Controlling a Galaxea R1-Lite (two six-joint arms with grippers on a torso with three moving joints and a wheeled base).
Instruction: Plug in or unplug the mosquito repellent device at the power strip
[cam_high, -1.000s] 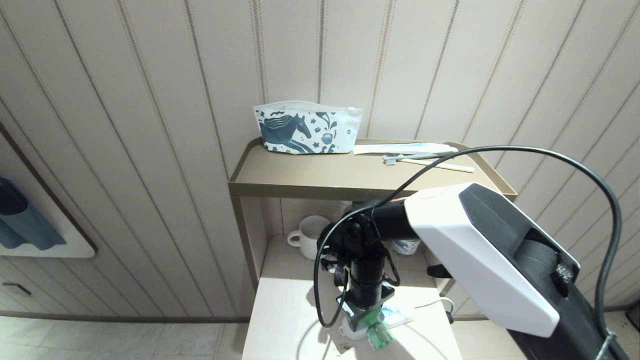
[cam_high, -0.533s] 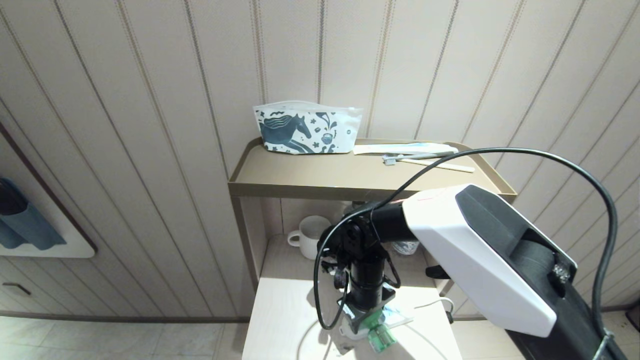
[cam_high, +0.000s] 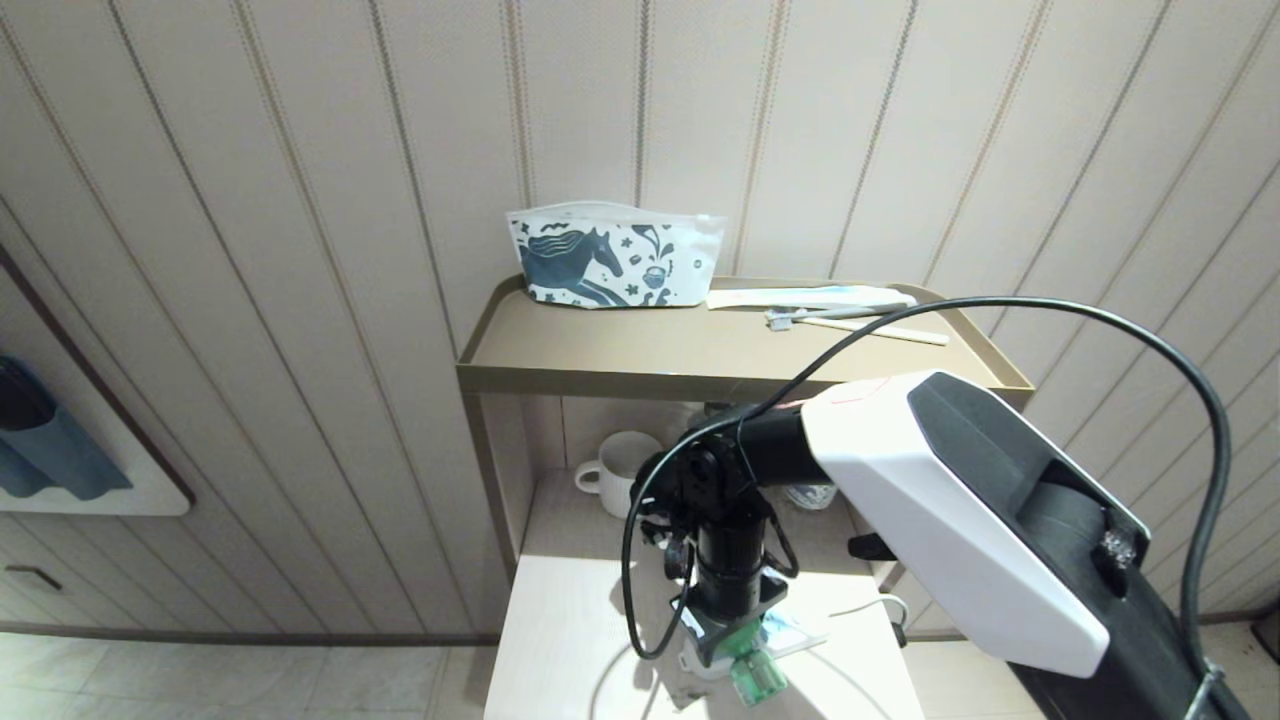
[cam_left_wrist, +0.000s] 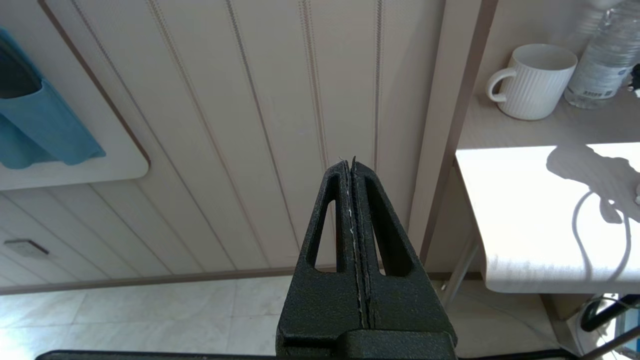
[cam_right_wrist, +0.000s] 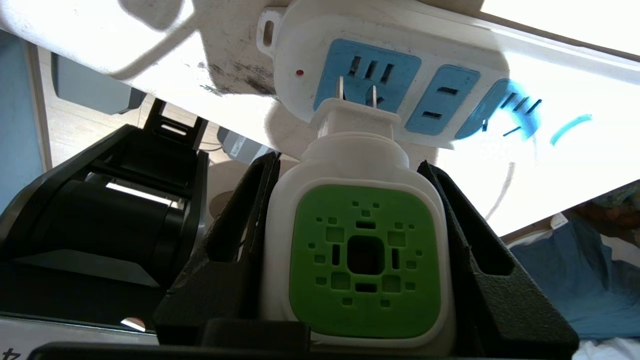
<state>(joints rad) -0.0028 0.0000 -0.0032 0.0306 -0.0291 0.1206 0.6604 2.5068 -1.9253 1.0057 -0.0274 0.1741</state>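
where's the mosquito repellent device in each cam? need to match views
Head view: the mosquito repellent device is at the bottom edge, green, under the right gripper.
Left wrist view: not in it.
Right wrist view: the device fills the centre between the black fingers, prongs bare at the power strip.
Shared landmark: the power strip, partly hidden in the head view.

The right gripper, clamped on the mosquito repellent device, sits in the same place over the desk's front edge as a second ago.
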